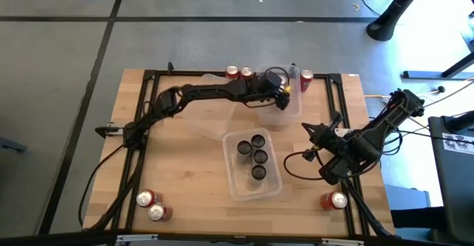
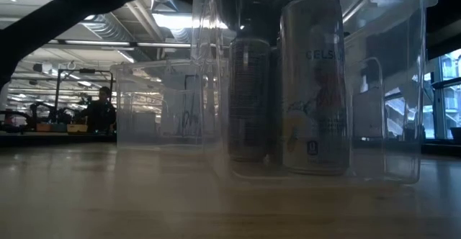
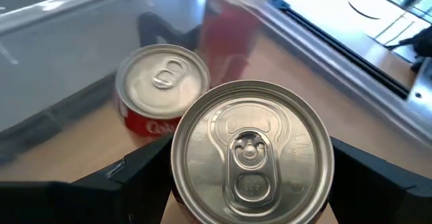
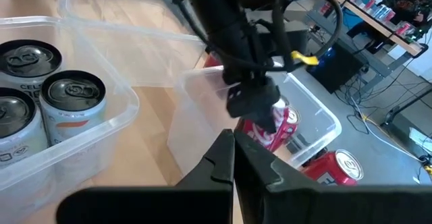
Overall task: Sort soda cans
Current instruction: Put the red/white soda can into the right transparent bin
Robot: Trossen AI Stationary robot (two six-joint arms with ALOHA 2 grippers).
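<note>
My left gripper [image 1: 281, 98] reaches into the far clear bin [image 1: 292, 115] and is shut on a red soda can with a silver top [image 3: 250, 150]. A second red can [image 3: 162, 82] stands on the bin floor beside it. The near clear bin [image 1: 235, 189] holds several dark-rimmed cans [image 1: 252, 157], standing upright; the low view shows them close up [image 2: 315, 88]. Loose red cans stand on the table at the far edge [image 1: 239, 72], [image 1: 305, 78], the near left [image 1: 152, 205] and the near right [image 1: 333, 200]. My right gripper [image 4: 233, 163] is shut, waiting right of the bins. My left gripper pinches the red can by its upper side wall [image 3: 177, 158], just under the rim, with one finger [image 3: 135, 177] on each side. The fingers come from above, at a slant. The can is upright inside the far bin; whether its base rests on the bin floor I cannot tell.
A black frame [image 1: 148, 105] borders the wooden table. The two clear bins sit close together in the middle and far middle. The right arm [image 1: 363, 142] and its cables [image 1: 296, 164] lie at the table's right. A person [image 2: 101, 109] sits far off in the room.
</note>
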